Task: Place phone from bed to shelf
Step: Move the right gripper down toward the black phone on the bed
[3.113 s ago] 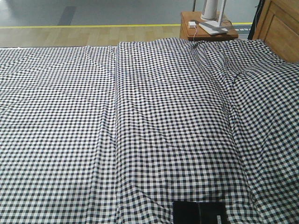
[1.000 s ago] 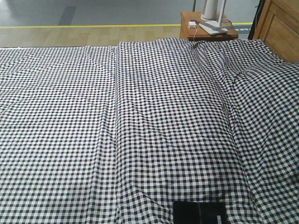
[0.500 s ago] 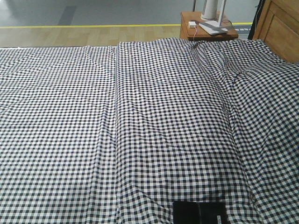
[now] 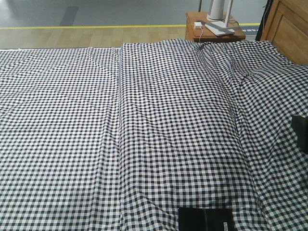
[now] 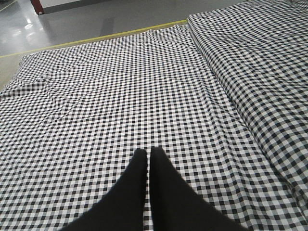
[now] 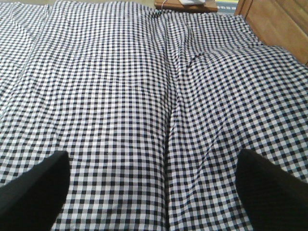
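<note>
1. Two end effectors, both empty. The left end effector has its jaws pressed together. The right end effector is spread wide, hovering over the sheet of the bed.
2. The phone lies flat toward the bed's near edge, right of the long fold. The front view's bottom border cuts part of it off, and neither wrist view shows it.
3. The dark block at the bed's right edge in the front view is probably the right arm. It's well apart from the phone.
4. Risk: blind approach. With the phone outside both wrist views, the right end effector could come down off-target and nudge it instead of straddling it.
5. Risk: thin glossy slab on soft fabric. The fingers will likely sink in, then pinch gingham along with the rim or skate off the glass. Caught fabric would drag the sheet and could tip the phone out on the lift.
6. Risk: a push toward the near edge could slide it off the bed. Can't see how much margin there is.
7. Risk: the shelf is past the bed's far edge, so the carry probably needs base travel. A shallow edge grip may slip on the way.
8. The left end effector is no backup while it's closed.
</note>
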Tool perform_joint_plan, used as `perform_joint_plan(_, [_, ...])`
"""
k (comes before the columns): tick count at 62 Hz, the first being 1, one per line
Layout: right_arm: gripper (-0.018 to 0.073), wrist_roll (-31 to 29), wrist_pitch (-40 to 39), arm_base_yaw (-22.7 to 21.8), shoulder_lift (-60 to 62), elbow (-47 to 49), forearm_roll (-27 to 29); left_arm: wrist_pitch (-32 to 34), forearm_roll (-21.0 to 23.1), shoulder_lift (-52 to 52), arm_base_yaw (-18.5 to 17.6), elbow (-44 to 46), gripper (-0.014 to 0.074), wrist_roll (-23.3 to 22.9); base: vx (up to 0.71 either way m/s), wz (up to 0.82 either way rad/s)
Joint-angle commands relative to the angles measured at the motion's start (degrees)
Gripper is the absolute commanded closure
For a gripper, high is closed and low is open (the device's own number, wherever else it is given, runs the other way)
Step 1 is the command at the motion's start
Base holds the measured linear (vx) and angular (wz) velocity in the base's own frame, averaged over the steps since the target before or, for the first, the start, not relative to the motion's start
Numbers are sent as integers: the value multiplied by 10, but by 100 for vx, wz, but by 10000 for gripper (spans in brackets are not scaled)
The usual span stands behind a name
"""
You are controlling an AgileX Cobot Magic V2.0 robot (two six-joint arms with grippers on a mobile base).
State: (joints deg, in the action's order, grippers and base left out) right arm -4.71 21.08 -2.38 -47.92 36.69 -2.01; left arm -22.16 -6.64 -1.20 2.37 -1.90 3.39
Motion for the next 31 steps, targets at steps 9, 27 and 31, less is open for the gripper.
perform_joint_plan(9, [-148,0,24,1,-23,49,-2,42,1,-4,0,-3,595,0,0,0])
perform_joint_plan(27, [-137,32,226,-71,-126,197,0,42,1,-4,0,-3,595,0,0,0])
perform_joint_plan(31, [-135,29,241,-98,-160,226,9,42,1,-4,0,-3,595,0,0,0])
